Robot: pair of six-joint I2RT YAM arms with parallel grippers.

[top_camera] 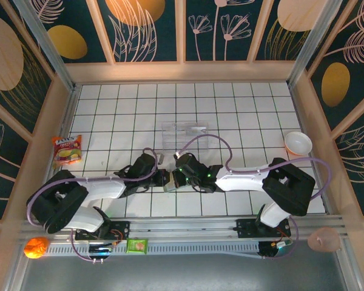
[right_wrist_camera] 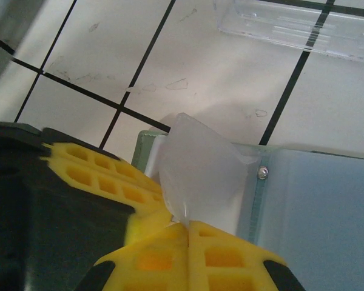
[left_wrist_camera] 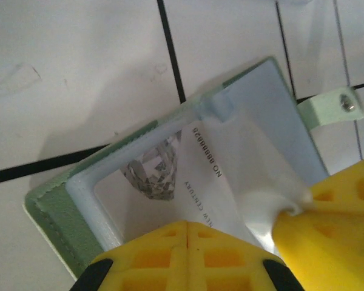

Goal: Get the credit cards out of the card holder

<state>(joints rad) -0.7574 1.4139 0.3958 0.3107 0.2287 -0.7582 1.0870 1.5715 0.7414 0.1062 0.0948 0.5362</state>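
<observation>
A snack packet (top_camera: 67,150) lies at the far left edge of the white tiled table (top_camera: 242,103). Moving right, the left arm reaches in toward the table's middle. The left gripper (left_wrist_camera: 187,237) has its yellow jaws pressed fully together, no gap between them, at the near edge of the card holder (left_wrist_camera: 51,212). Whether the pads catch the holder's edge or just what lies inside it cannot be told.

The grey-green card holder lies open on the tiles between the two grippers, near the front centre of the table. Inside it lies a printed card (left_wrist_camera: 200,182) with a line of dark digits, under a cloudy sleeve.

Beyond the holder, toward the back, a see-through plastic tray lies flat on the tiles, apart from it.

Just right of the holder, the right gripper (right_wrist_camera: 188,233) has its jaws closed too, pinching a milky translucent flap (right_wrist_camera: 197,173) of the holder and lifting it into a peak.

Farther right, a small bowl (top_camera: 298,143) stands near the table's edge.
</observation>
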